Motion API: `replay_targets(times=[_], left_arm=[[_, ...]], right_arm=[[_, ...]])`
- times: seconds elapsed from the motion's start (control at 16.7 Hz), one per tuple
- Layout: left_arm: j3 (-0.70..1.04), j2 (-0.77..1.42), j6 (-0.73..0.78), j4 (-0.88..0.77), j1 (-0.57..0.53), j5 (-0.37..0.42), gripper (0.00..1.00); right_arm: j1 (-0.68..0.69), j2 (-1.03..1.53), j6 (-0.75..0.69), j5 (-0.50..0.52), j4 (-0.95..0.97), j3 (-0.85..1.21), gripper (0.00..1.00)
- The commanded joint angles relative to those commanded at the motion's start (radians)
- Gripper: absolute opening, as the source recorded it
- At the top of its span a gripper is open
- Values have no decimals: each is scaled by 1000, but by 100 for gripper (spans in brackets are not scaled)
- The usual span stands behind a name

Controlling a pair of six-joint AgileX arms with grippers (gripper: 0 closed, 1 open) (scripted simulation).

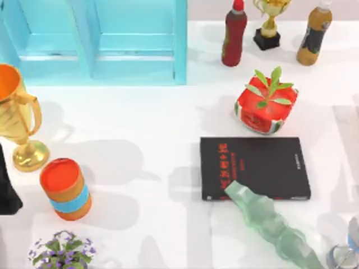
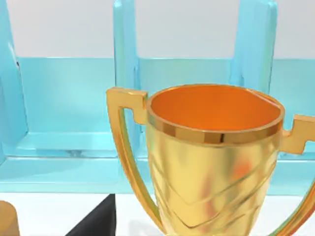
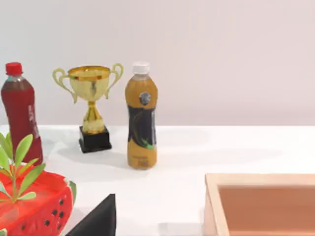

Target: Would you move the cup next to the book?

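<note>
Since the cup (image 1: 343,256) sits at the bench's front right corner, in front of the book (image 1: 255,167), your right arm is nearer; whether its hand is open or closed cannot be told.

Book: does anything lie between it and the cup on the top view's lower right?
Yes. A pale green wavy piece lies slantwise between them, its tip on the book's near edge, its other end close to the cup, which is cut off at the picture's corner. A red plant pot stands by the book's far edge.
</note>
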Motion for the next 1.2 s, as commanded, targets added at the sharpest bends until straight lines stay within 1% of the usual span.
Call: replay_targets(times=[0.18,0.3,0.42,0.54,0.66,0.84,1.2], left_arm=[[7,7,9,-6,5,-1,100],[46,41,59,-37,27,-3,100],[112,100,147,-89,66,-7,100],[202,183,273,-159,119,-13,100],[309,287,428,-245,183,-18,100],[490,474,704,-397,295,-26,100],[868,915,1354,-726,539,-32,100]], right_arm=[[0,0,0,0,0,0,100],[0,0,0,0,0,0,100],[0,0,0,0,0,0,100],[0,0,0,0,0,0,100],[0,0,0,0,0,0,100],[0,0,0,0,0,0,100],[0,0,0,0,0,0,100]])
